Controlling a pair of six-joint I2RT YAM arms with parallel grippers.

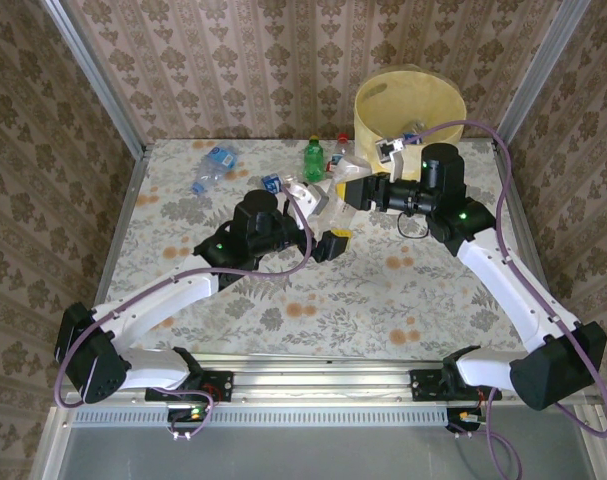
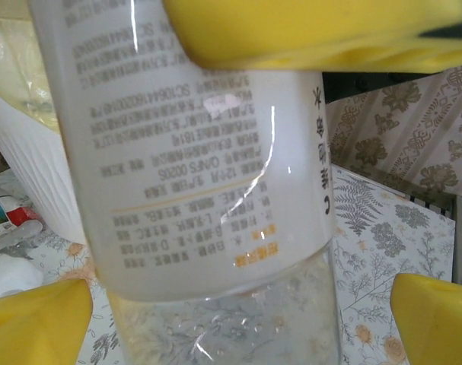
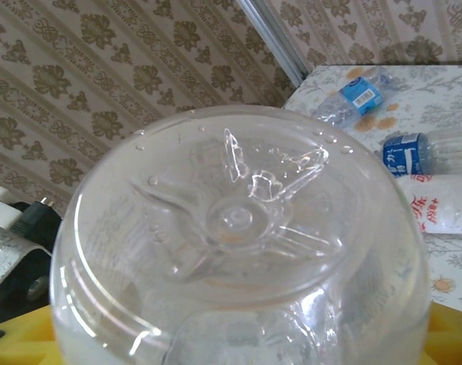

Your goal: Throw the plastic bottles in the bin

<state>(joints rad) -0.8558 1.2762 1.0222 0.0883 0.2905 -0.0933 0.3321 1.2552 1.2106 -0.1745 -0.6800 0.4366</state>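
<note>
A clear plastic bottle with a white printed label (image 1: 318,198) hangs in mid-air over the middle of the table, between both grippers. My right gripper (image 1: 347,192) is shut on it; in the right wrist view its clear base (image 3: 238,228) sits between the yellow pads (image 3: 17,338). My left gripper (image 2: 238,323) stands open around the same bottle (image 2: 208,152), its yellow fingertips (image 2: 40,319) well clear on both sides. The bin (image 1: 408,105), lined in yellow, stands at the back right.
More bottles lie at the back of the table: a green one (image 1: 313,158), a red-capped one (image 1: 341,147), and blue-labelled ones (image 1: 215,165) (image 3: 360,95). The bin's white wall (image 2: 25,167) is off to the left gripper's back right. Patterned walls enclose the table.
</note>
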